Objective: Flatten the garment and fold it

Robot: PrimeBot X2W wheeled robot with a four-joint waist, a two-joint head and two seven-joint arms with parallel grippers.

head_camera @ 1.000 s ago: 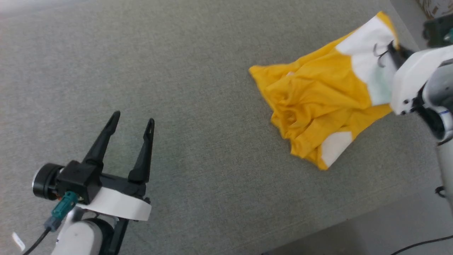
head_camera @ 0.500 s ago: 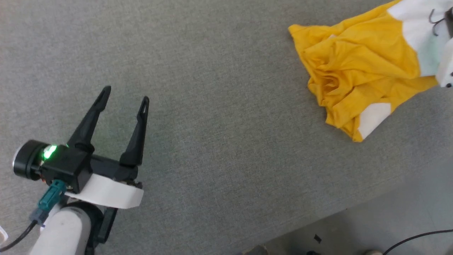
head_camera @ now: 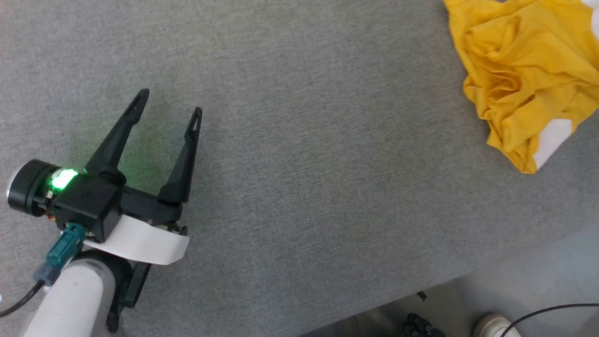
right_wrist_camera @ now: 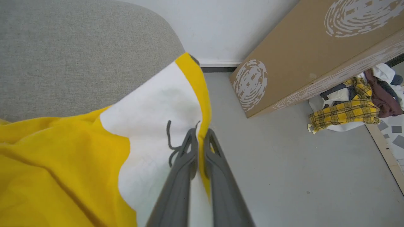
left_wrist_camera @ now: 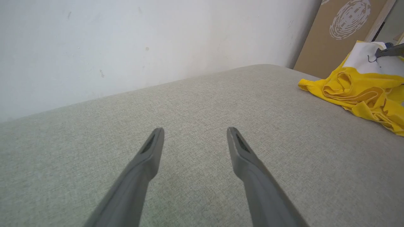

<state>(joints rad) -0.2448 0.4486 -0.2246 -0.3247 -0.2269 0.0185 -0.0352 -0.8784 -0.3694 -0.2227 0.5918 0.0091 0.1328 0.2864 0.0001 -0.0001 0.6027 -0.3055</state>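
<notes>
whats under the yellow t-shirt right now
The yellow T-shirt lies bunched on the grey upholstered surface. Its white corner is pinched by the right gripper near the surface's edge. Whatever lies beneath its folds is covered and cannot be seen.

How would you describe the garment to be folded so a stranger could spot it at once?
Look at the wide grey fabric surface; at its right end lies a crumpled garment. It is plain bright yellow with white patches, pinched by the right gripper, unlike the yellow checked cloth heaped on the floor.
</notes>
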